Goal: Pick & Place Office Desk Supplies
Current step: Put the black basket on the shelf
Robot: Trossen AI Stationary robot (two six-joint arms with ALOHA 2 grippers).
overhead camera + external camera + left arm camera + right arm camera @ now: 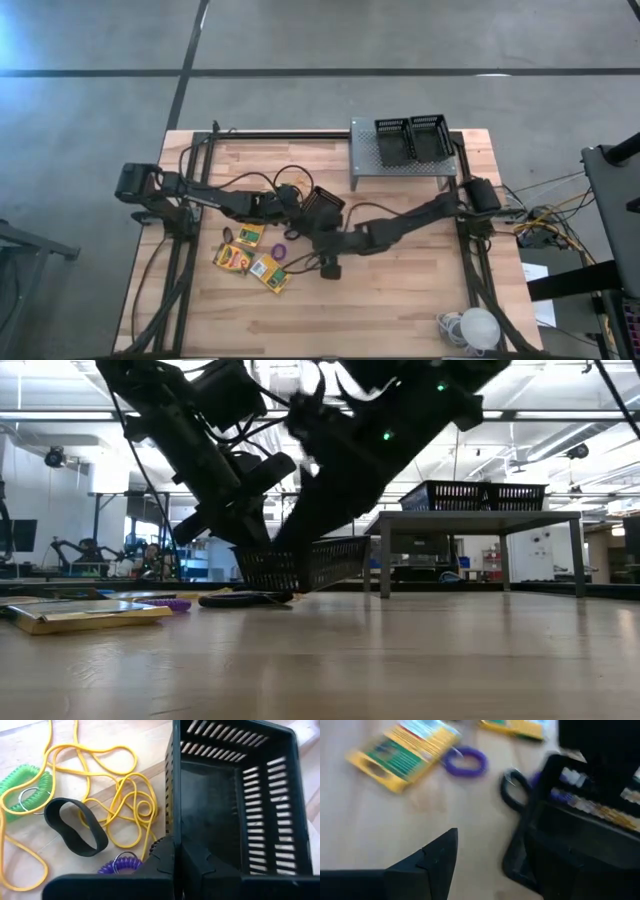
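My left gripper [296, 203] is shut on a black mesh bin [323, 207] at the table's middle; the low view shows this bin [305, 565] tilted. Beside it lie tangled yellow rubber bands [125, 795], a black ring [75, 826], a green coiled ring [25, 785] and a purple coiled ring [125, 865]. Three yellow-and-green crayon boxes [248, 234] [231, 258] [269, 272] lie flat near the left, with a purple ring [281, 247] by them. My right gripper [330, 268] hangs open just near of the bin, touching nothing. Two more mesh bins [410, 138] stand on the grey stand. My left gripper holds the bin by one side wall at its rim [175, 820], one finger [162, 865] outside and one finger [197, 865] inside the hollow. The bin sits tilted, one end raised, its low corner [250, 586] down by the table; whether that corner touches, I cannot tell.
The grey perforated stand [400, 168] sits at the table's far right. A white round object with cable [478, 328] lies at the near right corner. Bare wood shows on the near middle and right of the table [400, 290].
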